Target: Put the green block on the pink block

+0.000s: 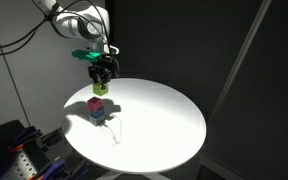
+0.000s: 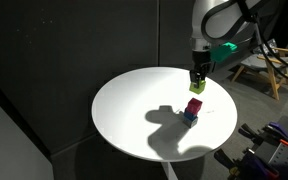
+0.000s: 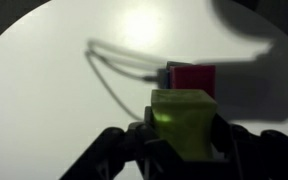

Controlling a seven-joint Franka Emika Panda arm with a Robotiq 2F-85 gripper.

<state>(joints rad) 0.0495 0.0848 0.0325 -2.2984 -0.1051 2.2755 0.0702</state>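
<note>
The round white tabletop [image 1: 164, 120] is looking smooth and mostly matt, though it's bouncing back a soft bright patch in the wrist view. The green block [image 3: 184, 118] is showing a smooth face with a slight sheen, maybe plastic. The pink block [image 3: 194, 76] is reading smooth and duller. The pincer [image 3: 184, 136] is looking matt black; plastic or rubber, can't tell. The dark backdrop [image 2: 44, 60] is looking flat matt.

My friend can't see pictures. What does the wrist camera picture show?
The end effector grips the green block low in the middle of the wrist view. Just beyond it is the pink block, with the round white table spreading out around them and dark shadows across it.
</note>
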